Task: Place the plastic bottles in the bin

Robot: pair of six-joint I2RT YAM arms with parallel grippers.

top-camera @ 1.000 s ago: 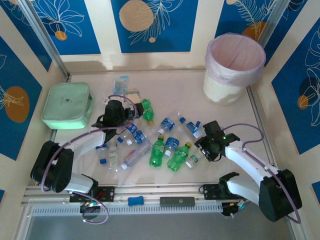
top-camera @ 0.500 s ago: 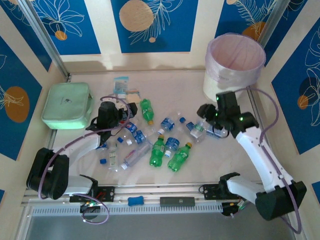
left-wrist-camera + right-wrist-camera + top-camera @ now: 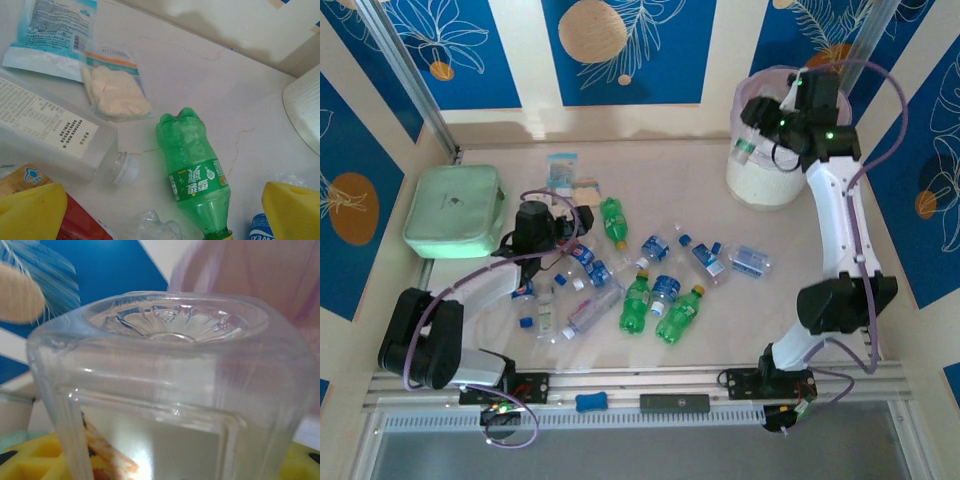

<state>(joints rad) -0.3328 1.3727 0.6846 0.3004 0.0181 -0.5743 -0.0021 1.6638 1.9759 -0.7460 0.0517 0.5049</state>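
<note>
You are looking down on a cream table [image 3: 790,300] that is sitting between walls with blue leaf-print panels [image 3: 620,50]. The bin [image 3: 775,180], a cream-white bucket with a pale pink liner over its rim, is standing at the far right corner.

Your right arm is reaching up over the near left of the bin's rim. The right gripper [image 3: 755,135] is clamping a clear bottle [image 3: 747,150], which is hanging just at the rim. In the right wrist view the clear bottle's [image 3: 165,380] ribbed base is facing the camera, with the yellow fingers [image 3: 30,460] pressing it from both sides.

The mint-green case [image 3: 453,210] is standing at the far left of the table.

Your left gripper [image 3: 542,232] is hovering low over the left edge of the scattered bottles [image 3: 650,285], and its yellow fingers [image 3: 31,209] are standing wide apart with nothing between them. Below it, a green bottle [image 3: 195,175] is lying on its side with its base pointing away. Just left of that, a clear bottle with a white label [image 3: 55,140] is lying with its white cap toward the green one.

A flat blue-white packet [image 3: 55,35] is resting beyond them. A small packet with cream contents [image 3: 116,90] is touching its near edge.
</note>
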